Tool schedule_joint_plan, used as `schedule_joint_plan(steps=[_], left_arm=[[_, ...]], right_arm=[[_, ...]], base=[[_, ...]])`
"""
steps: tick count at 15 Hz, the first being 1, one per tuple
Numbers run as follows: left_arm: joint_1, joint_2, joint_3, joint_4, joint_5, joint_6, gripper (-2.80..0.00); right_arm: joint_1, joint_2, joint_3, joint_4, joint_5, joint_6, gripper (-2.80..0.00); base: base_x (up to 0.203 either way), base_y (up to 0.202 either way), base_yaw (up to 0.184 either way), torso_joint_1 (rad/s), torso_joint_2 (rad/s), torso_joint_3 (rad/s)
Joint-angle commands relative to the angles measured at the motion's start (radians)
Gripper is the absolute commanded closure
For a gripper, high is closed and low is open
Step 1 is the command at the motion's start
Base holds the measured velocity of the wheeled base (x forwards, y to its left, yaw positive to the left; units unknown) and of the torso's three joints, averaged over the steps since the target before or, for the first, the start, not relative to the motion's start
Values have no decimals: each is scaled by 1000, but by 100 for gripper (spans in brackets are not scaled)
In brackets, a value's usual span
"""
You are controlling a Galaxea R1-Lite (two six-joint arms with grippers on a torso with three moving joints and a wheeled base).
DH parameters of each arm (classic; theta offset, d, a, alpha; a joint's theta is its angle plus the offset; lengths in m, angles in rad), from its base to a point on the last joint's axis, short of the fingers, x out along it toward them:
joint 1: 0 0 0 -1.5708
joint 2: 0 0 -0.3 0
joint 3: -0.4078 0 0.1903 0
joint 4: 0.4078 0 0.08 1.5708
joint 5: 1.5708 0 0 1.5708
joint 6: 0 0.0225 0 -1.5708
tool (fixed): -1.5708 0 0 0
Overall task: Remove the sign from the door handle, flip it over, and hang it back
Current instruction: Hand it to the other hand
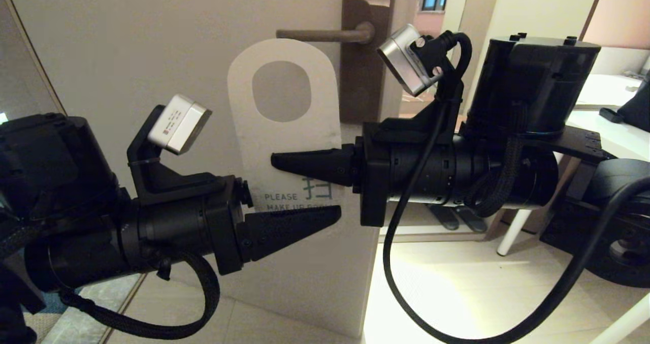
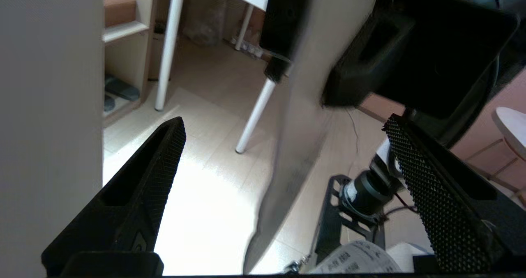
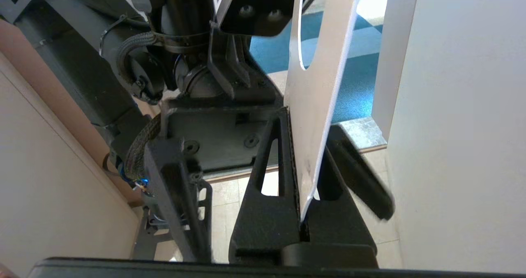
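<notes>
The right claw (image 1: 277, 161) is reaching in level from the right, pinching the sign (image 1: 284, 125) tight at its right edge. The sign is held upright in the right claw, just below the lever, white side facing out, close in front of the door (image 1: 127, 54). The left claw (image 1: 335, 213) is lying level from the left with its fingers (image 2: 160, 163) spread wide on either side of the sign's lower end, gripping nothing.

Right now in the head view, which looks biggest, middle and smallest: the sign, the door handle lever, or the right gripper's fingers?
1. the sign
2. the door handle lever and the right gripper fingers look alike in length; the gripper is nearer, so unsure.
</notes>
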Motion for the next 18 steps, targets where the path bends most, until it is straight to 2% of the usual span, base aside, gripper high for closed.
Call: schedule_joint_plan(steps=[1, 18], left_arm=[[-14, -5, 12, -5, -4, -1, -280], [-64, 1, 22, -39, -9, -17, -280]], right_arm=[[0, 2, -1, -4, 4, 0, 0], [23, 6, 2, -4, 7, 0, 0]], base=[[0, 0, 0, 0, 0, 0], [0, 0, 0, 0, 0, 0]])
